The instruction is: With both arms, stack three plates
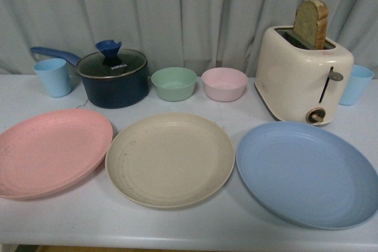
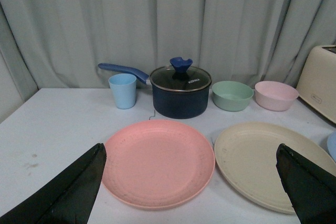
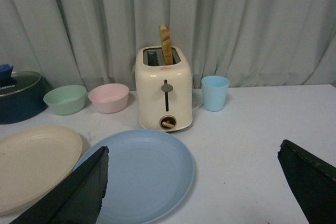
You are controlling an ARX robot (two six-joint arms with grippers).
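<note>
Left wrist view has our left gripper (image 2: 190,153) with its jaws spread wide and nothing between them, facing the pink plate (image 2: 158,162) and clear of it; right wrist view gives the same for our right gripper (image 3: 194,149), released and empty, facing the light blue plate (image 3: 139,174). Outward from there, the three plates lie flat in a row along the near edge of the table (image 1: 177,231): pink toward the near left corner, the cream plate (image 1: 170,159) in the middle, blue toward the near right corner, just beside one another, none resting on another. Along the far edge stand a blue cup (image 1: 53,77), a saucepan (image 1: 115,79), a mint bowl (image 1: 173,83), a pink bowl (image 1: 224,83), a toaster (image 1: 298,78) with a slice of bread (image 1: 311,23) up, and a second blue cup (image 1: 356,84).

We judge the task to be at its start: nothing is stacked, and the step in hand is the reach for the outer plates. Next, each arm must come down to a rim and pinch the shallow lip, one finger slipped under it, as a flat plate offers little else; then one plate goes centred onto the cream one before the other follows
</note>
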